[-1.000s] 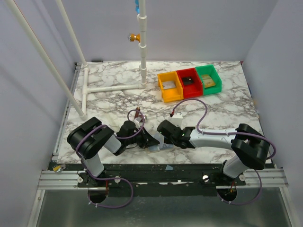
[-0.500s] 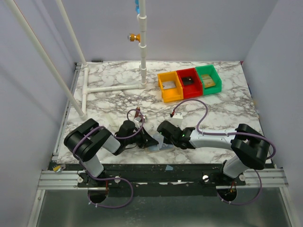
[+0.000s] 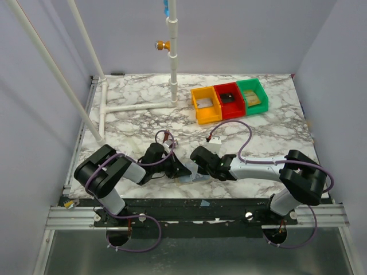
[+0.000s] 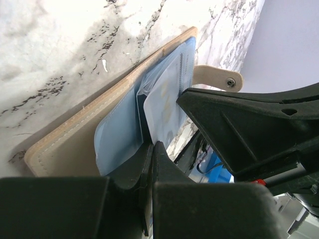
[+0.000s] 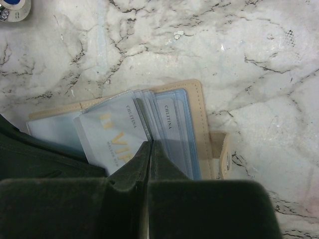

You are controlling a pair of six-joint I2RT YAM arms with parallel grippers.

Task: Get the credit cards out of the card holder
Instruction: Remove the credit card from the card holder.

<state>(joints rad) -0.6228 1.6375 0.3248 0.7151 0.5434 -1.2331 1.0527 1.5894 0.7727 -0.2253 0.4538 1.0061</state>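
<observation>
Two arms: the left arm and the right arm lie low over the counter, reaching inward so that their heads meet at the card holder.
Holder position: it lies flat on the counter just inside the near edge, about midway along it, partly under the two heads.
Holder look: it is open, with a tan stitched cover and pale blue clear sleeves fanned inside. A snap tab sticks out from one side.
Cards: a pale card with gold "VIP" lettering sits in the front sleeve. The sleeves behind it show small printed labels.
Left jaws: closed, with the fingertips together at the edge of a blue sleeve. Whether they pinch it cannot be told.
Right jaws: closed, with the fingertips together at the lower edge of the fanned sleeves beside the VIP card. Whether anything is caught between them cannot be told.
Bins: a yellow bin, a red bin and a green bin stand side by side near the far edge, right of its middle. Their contents are too small to make out.
Pipe frame: white pipes lie on the far left part of the counter, with uprights rising from them.
</observation>
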